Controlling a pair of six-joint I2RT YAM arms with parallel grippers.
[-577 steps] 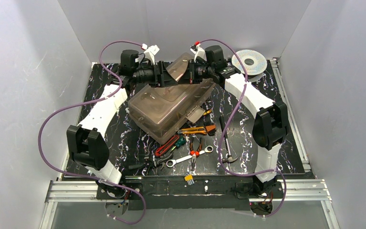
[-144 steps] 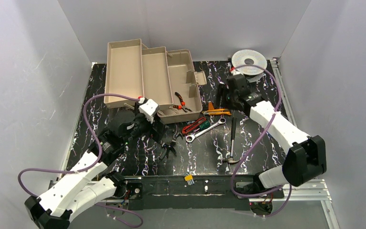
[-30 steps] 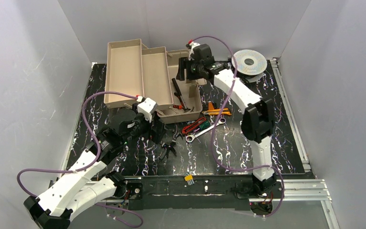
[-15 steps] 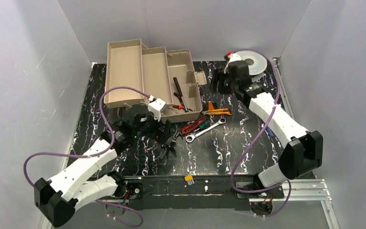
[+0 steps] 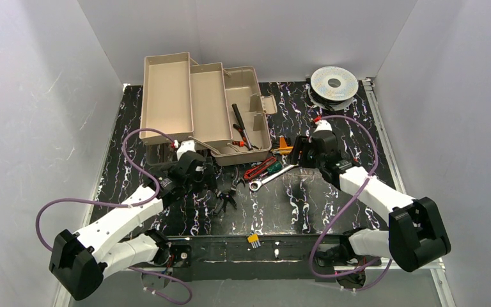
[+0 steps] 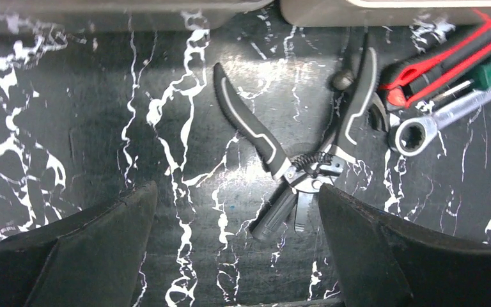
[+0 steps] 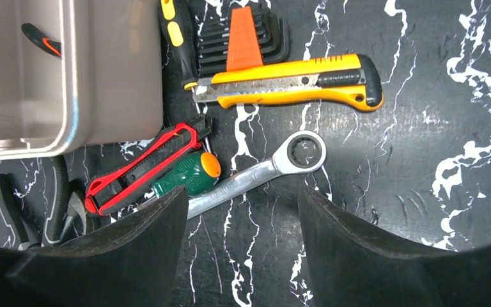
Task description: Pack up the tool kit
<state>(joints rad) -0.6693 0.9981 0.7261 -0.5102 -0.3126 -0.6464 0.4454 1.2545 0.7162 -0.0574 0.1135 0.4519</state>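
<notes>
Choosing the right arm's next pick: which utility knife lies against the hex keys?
The yellow knife, against the orange hex key holder; the red knife lies apart, beside the green screwdriver handle.

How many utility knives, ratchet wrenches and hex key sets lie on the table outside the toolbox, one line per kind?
Utility knives: 2, the yellow knife and the red knife
Ratchet wrench: 1
Hex key set: 1
Total: 4
</notes>
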